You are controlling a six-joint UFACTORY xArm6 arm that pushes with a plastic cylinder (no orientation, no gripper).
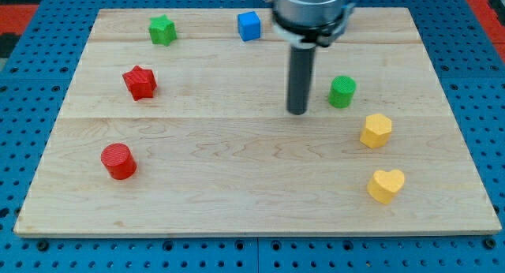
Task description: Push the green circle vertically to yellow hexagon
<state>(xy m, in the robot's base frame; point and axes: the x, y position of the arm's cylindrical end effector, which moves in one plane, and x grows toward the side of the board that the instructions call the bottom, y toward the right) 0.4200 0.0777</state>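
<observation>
The green circle point(342, 91) is a short green cylinder on the wooden board at the view's right. The yellow hexagon point(376, 131) lies just below and to the right of it, a small gap apart. My tip point(297, 111) rests on the board to the left of the green circle, slightly lower than its centre, not touching it. The rod rises straight up to the arm's grey housing point(309, 13) at the view's top.
A yellow heart point(386, 185) lies below the hexagon. A blue cube point(248, 25) and a green star point(162, 30) sit near the top edge. A red star point(140, 82) and a red circle point(118, 161) are at the left. The board point(237, 194) ends near the heart.
</observation>
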